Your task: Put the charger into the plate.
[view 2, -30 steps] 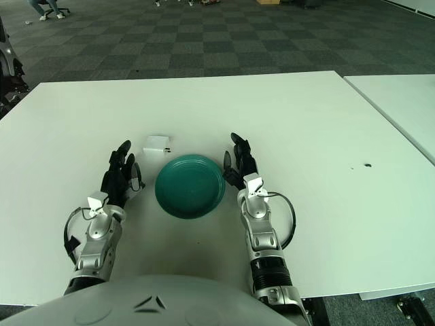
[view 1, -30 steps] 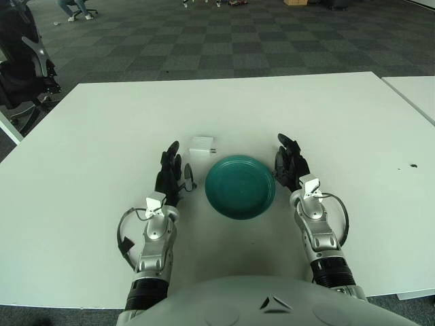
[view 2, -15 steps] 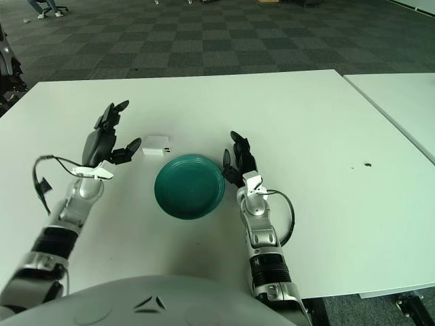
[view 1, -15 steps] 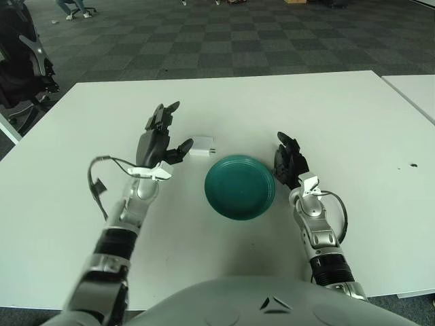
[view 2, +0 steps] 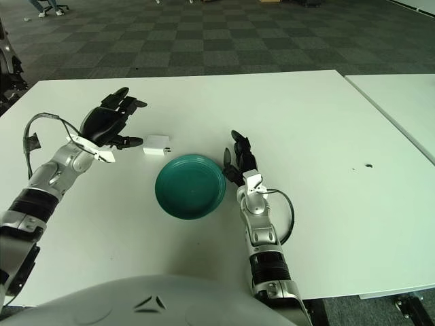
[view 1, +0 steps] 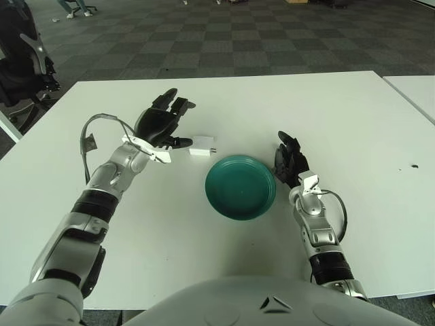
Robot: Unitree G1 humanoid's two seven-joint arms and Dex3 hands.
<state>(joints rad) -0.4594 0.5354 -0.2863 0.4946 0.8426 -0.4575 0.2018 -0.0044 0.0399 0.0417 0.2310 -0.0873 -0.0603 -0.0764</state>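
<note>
A small white charger [view 1: 202, 145] lies on the white table just beyond the upper-left rim of a dark green plate [view 1: 240, 187]. My left hand [view 1: 163, 124] is raised over the table just left of the charger, fingers spread, holding nothing; its thumb tip is close to the charger, and I cannot tell if it touches. My right hand [view 1: 290, 163] rests on the table at the plate's right edge, fingers relaxed and empty.
The white table [view 1: 340, 122] stretches wide around the plate. A second table edge [view 1: 414, 88] shows at the far right. A small dark speck [view 1: 414, 165] lies on the table to the right. A black chair [view 1: 20, 61] stands off the far left corner.
My left arm has lifted from beside the plate and reached forward to the left of the charger, the hand turning palm-down. The right hand, charger and plate have not moved.
</note>
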